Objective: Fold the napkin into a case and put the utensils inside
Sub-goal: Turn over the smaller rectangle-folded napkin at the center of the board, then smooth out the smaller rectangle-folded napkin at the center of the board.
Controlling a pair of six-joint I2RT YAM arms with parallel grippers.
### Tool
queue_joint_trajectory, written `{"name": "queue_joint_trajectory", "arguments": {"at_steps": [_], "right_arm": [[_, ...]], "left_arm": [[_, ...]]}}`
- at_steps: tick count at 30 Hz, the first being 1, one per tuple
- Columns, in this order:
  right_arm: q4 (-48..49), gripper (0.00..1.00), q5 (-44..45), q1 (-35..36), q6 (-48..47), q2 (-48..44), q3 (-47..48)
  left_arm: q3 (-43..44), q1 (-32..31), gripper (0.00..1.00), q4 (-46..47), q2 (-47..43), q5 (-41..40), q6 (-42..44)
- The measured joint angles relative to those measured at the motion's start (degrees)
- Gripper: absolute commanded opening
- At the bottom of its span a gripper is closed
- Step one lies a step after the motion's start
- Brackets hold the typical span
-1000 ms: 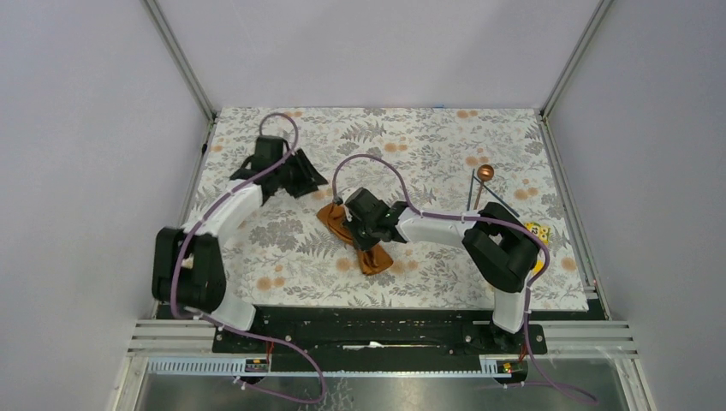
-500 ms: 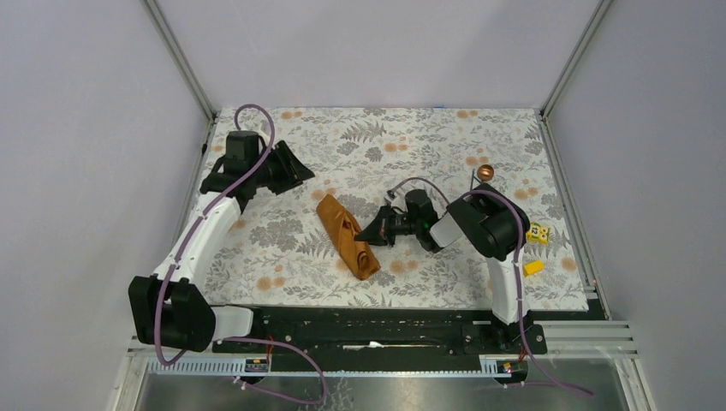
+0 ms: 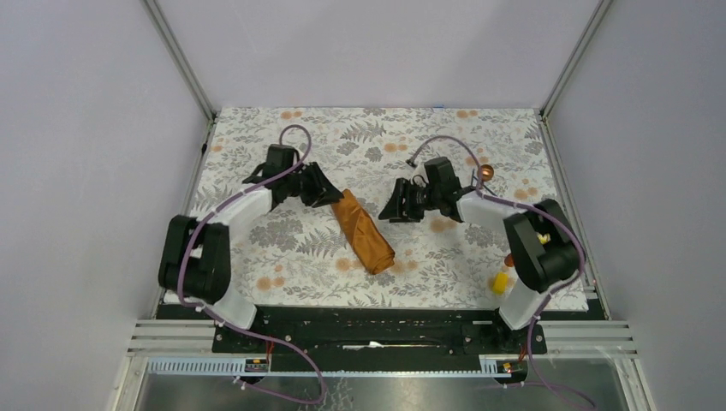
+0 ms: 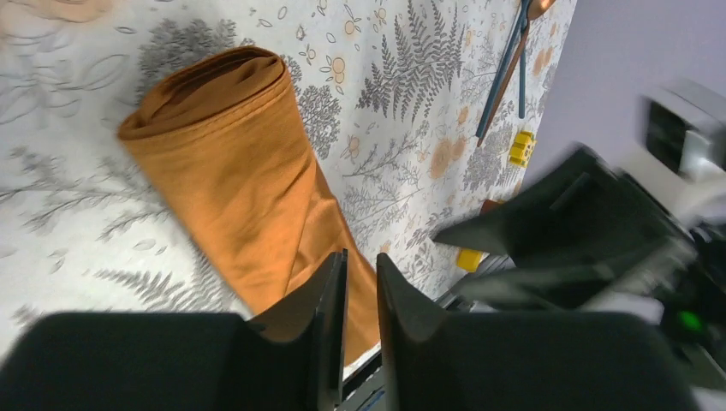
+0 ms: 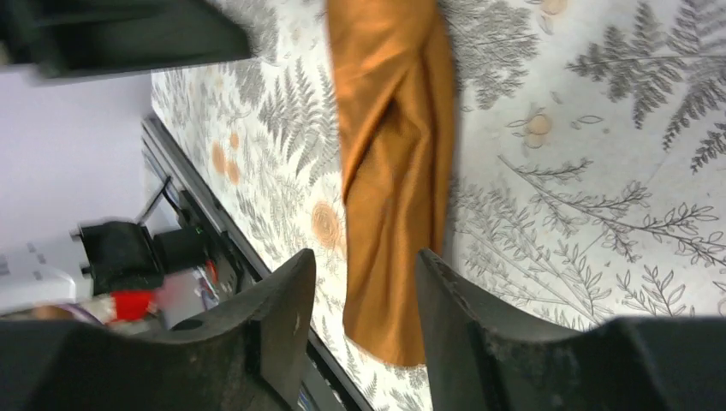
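Black fingers of the left gripper point(image 4: 361, 267) are hovering at the napkin's far end, toward ten o'clock from the table's point(image 3: 257, 137) middle. Its jaws are standing narrow, with only a slit between them. The cloth is showing through that slit, and I cannot tell whether they are nipping its edge.

The napkin point(image 3: 363, 231) is lying near the centre of the table, running from eleven o'clock down toward five o'clock. It is already looking like the case point(image 4: 248, 171): long, narrow and layered, with the folded edges showing at one end in the left wrist view. So the folding part is seeming done, or nearly so.

The right gripper point(image 5: 364, 274) is hanging just off the napkin at about two o'clock from it, jaws spread wide and carrying nothing.

The utensils point(image 4: 505, 60) are lying well apart from the napkin, out at two o'clock on the table, partly hidden behind the right arm in the overhead view. The copper bowl point(image 3: 486, 172) and parts of the blue sticks are peeking out there. None of them is sitting inside the cloth yet.

A yellow block point(image 3: 499, 282) is resting at four o'clock.

What is remaining, as I am judging it, is fetching the utensils and sliding them into the case.
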Motion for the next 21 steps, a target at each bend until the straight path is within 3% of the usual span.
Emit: {"name": "queue_joint_trajectory", "arguments": {"at_steps": [6, 14, 16, 21], "right_arm": [[-8.81, 0.29, -0.26, 6.58, -9.79, -7.61, 2.21], [-4.11, 0.22, 0.35, 9.64, -11.08, -2.8, -8.98], [-4.09, 0.24, 0.57, 9.68, -10.88, -1.51, -11.41], [-4.87, 0.3, 2.58, 10.38, -11.19, -4.44, -11.65]], "left_arm": [[0.04, -3.76, 0.07, 9.22, 9.49, 0.74, -4.33], [3.17, -3.91, 0.03, 13.73, 21.03, -2.62, -5.25], [5.33, -3.82, 0.07, 13.66, 23.28, -1.31, -5.4], [8.48, -4.07, 0.29, 12.09, 23.78, -2.69, -2.86]]}}
